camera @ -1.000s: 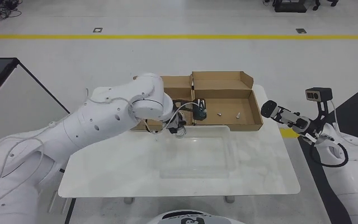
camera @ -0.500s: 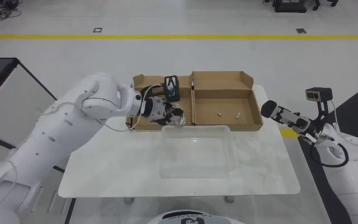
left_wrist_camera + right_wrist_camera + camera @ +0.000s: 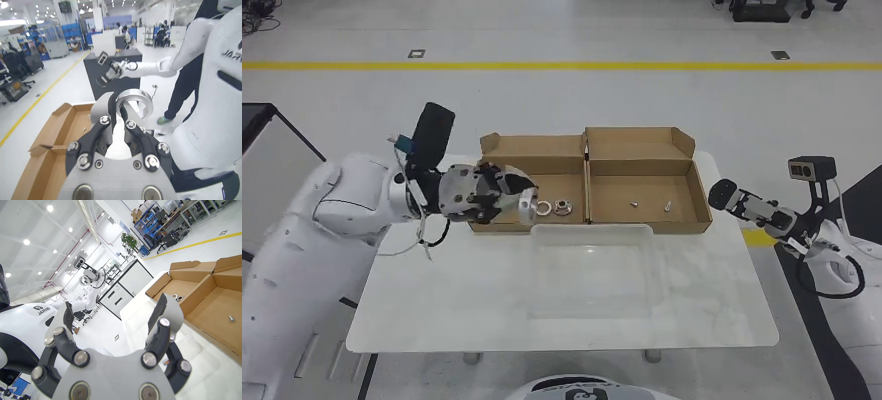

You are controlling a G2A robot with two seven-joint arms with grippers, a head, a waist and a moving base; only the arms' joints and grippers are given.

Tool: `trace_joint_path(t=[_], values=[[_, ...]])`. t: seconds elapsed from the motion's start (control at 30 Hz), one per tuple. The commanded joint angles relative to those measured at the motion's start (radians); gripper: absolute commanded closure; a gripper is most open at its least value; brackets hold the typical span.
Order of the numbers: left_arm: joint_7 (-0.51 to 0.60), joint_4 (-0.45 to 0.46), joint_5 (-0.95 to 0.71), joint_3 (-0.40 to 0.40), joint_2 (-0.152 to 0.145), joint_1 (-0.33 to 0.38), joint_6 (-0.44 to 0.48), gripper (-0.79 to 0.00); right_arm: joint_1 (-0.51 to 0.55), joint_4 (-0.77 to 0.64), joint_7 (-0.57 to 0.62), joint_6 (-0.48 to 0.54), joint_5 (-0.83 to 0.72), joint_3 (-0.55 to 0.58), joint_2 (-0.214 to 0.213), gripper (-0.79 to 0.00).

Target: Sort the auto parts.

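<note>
the left gripper hangs over the end of the left cardboard box, its jaws pinching a metal collar ring by its wall, probably so it can drop flat beside the ring and nut lying there. small bolts sit in the right cardboard box, so round parts seem to go left. the right gripper hangs off the tabletop edge, jaws spread, out of the way.
</note>
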State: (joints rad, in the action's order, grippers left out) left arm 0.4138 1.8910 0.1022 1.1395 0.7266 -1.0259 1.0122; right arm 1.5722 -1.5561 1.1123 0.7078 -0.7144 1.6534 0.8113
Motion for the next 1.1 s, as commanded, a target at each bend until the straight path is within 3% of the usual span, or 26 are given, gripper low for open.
trace_joint_path(t=[0.0,0.3,0.53,0.63,0.83,1.07], values=[[-0.058,0.037,-0.028,0.025,-0.002,-0.026,0.0,0.0,0.0,0.0,0.0,0.0,0.0,0.0,0.0,-0.785],[-0.301,0.186,-0.074,0.121,0.01,-0.116,0.0,0.0,0.0,0.0,0.0,0.0,0.0,0.0,0.0,-0.785],[-0.473,0.237,-0.01,0.164,0.029,-0.168,0.0,0.0,0.0,0.0,0.0,0.0,0.0,0.0,0.0,-0.785],[-0.485,0.229,0.049,0.169,0.027,-0.19,0.0,0.0,0.0,0.0,0.0,0.0,0.0,0.0,0.0,-0.785],[-0.489,0.195,0.005,0.161,0.014,-0.219,0.0,0.0,0.0,0.0,0.0,0.0,0.0,0.0,0.0,-0.785],[-0.328,0.149,-0.101,0.165,-0.008,-0.238,0.0,0.0,0.0,0.0,0.0,0.0,0.0,0.0,0.0,-0.785]])
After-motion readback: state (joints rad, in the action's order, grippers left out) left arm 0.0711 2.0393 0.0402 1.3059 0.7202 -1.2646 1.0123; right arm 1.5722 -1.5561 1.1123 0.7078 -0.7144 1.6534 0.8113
